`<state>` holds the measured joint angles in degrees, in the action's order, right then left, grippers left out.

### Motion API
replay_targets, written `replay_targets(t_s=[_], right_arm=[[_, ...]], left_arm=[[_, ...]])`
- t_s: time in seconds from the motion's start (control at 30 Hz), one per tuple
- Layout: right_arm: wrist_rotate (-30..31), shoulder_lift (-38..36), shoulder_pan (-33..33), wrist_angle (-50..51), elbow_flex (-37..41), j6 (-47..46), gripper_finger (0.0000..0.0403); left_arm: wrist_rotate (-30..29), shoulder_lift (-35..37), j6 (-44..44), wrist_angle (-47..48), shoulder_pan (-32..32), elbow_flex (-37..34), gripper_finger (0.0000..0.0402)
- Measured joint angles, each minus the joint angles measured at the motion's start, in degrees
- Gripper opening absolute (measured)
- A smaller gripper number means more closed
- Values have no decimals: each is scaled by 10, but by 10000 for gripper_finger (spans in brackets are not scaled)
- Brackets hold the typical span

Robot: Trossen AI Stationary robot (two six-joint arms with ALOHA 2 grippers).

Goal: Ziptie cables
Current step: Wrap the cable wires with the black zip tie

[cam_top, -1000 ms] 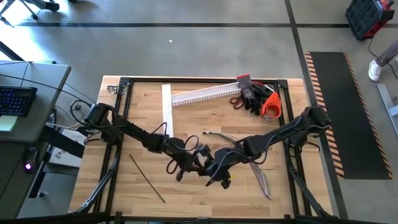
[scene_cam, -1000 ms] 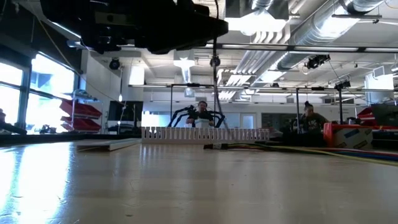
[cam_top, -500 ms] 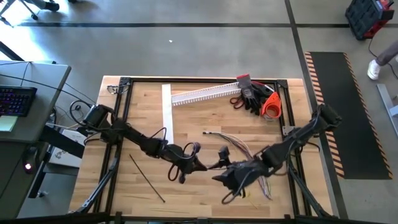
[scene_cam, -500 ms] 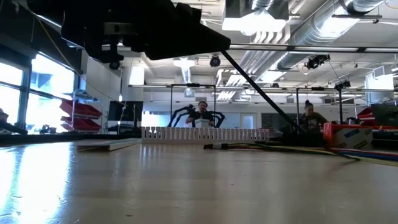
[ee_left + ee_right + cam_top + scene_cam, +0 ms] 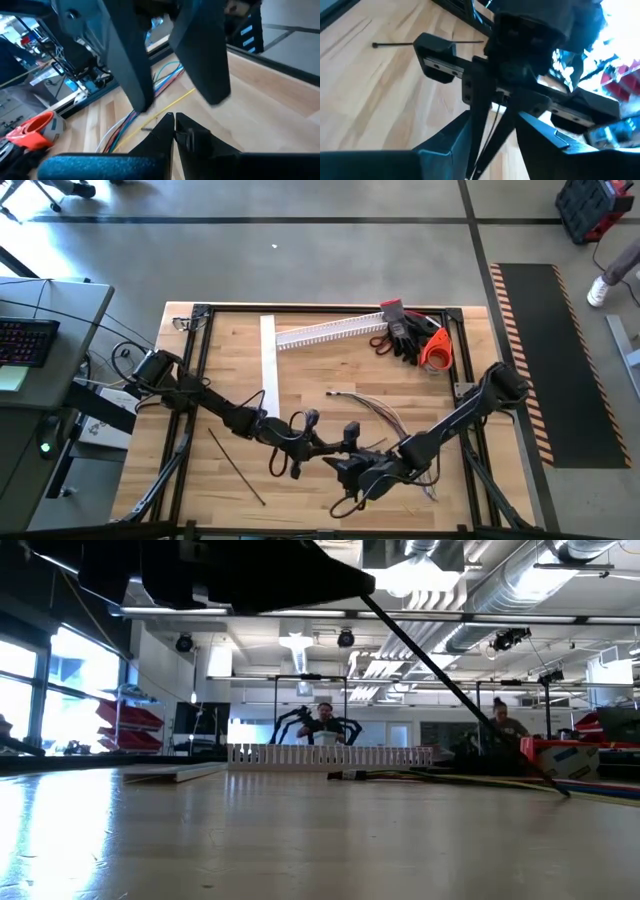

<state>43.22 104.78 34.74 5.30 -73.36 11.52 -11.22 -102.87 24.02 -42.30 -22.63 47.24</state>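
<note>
**Right arm swings back in over the left gripper**

The right gripper, fingers spread apart, has turned since half a second ago and is still beside the left gripper, pressed shut on a ziptie. The cables lie mid-table; another ziptie rests front-left.

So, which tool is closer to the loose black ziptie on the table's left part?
The left tool. It sits just right of the ziptie, while the right tool is farther right, past the left one.
</note>
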Motion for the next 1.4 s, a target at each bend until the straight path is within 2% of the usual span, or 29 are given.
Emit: replay_targets(t_s=[0.4, 0.53, 0.73, 0.87, 0.97, 1.03, 1.2, 1.4], right_arm=[[-8, 3, -25, -17, 0, 24, 107], [-8, 3, -28, -25, 0, 25, 81], [-8, 3, -28, -26, 0, 14, 11], [-3, 3, -28, -25, 0, 9, 5], [25, 1, -12, -24, 0, 5, 2], [46, -3, 4, -24, 0, 5, 1], [57, -14, 48, -22, 0, -25, 0], [132, -14, 101, -17, 0, -48, 0]], left_arm=[[-3, 0, -55, -10, 0, 0, 0], [-3, 0, -60, -12, -1, 0, 0], [-3, 0, -70, -14, -1, 0, 0], [-13, 0, -70, -14, -1, 0, 0], [-21, 0, -70, -15, -2, 0, 3], [-19, 1, -70, -10, -3, 0, 13], [-11, 15, -70, 18, -4, 0, 60], [68, 16, -60, 15, -3, 0, 111]])
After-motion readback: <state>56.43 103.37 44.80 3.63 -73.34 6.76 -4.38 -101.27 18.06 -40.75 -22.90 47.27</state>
